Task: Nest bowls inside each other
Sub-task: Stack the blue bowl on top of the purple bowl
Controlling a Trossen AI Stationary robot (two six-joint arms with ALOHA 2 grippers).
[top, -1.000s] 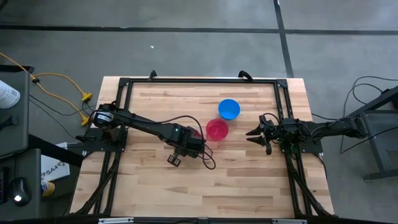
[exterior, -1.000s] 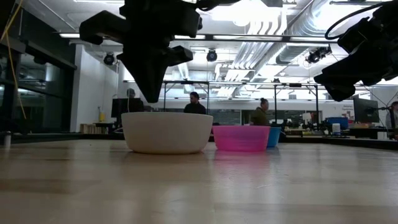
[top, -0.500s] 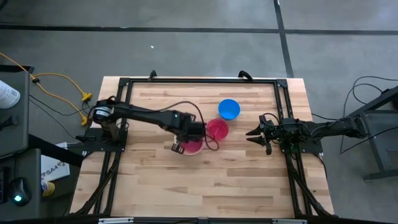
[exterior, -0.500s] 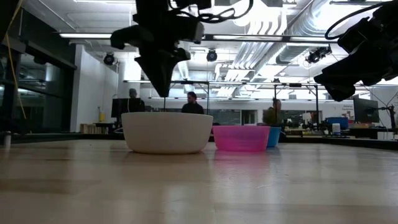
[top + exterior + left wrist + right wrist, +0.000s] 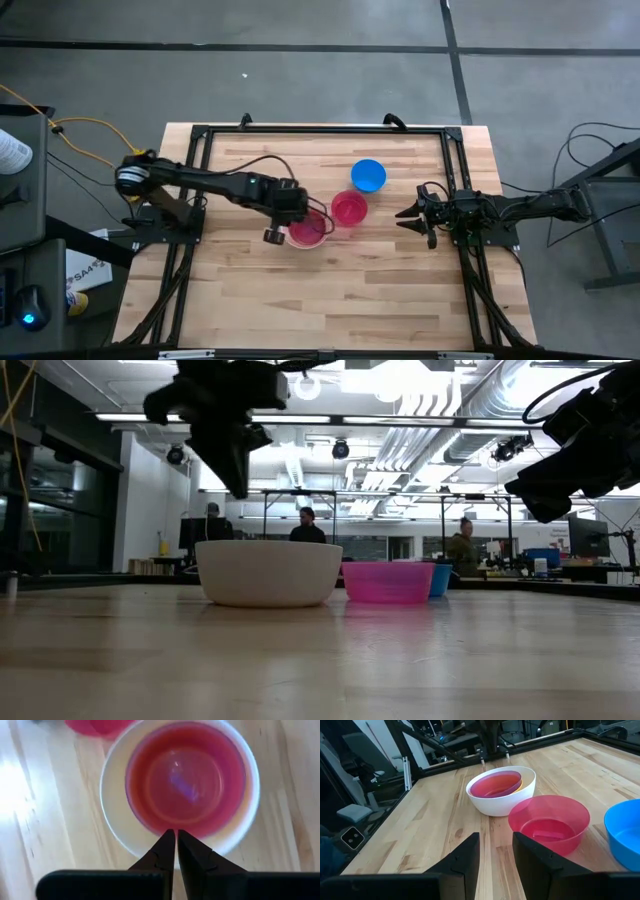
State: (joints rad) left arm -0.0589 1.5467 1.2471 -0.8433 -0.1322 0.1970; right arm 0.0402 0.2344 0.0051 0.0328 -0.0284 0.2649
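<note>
Wooden tabletop [image 5: 400, 290] carried all the bowls I could see. White bowl [image 5: 268, 572] sat near the middle, slightly left, with a purple bowl [image 5: 496, 784] nested inside it and a sliver of yellow bowl [image 5: 519, 785] showing between the purple rim and the white wall. From the left wrist view the inner bowl read pinkish-red under the light, so I went by the right wrist view for its colour.

Red-pink bowl [image 5: 349, 208] stood just right of the white one; in the right wrist view they looked touching or nearly so, I could not tell which. Blue bowl [image 5: 368, 175] sat farther back and to the right of the red-pink one, just beside it, upright, with nothing inside that I could see.

Left end effector [image 5: 271, 235] hung above the tabletop at the far-left edge of the white bowl, clear of the rim in the low view. Its fingers [image 5: 167, 851] were pressed together, only a thin slit between them, nothing pinched.

Right end effector [image 5: 402, 216] hovered off to the right of the red-pink bowl, well apart from it, pointing left toward the bowls. Its fingers [image 5: 465, 855] were spread, holding nothing.

I saw people [image 5: 306, 526] standing in the room beyond the far edge in the low view.
</note>
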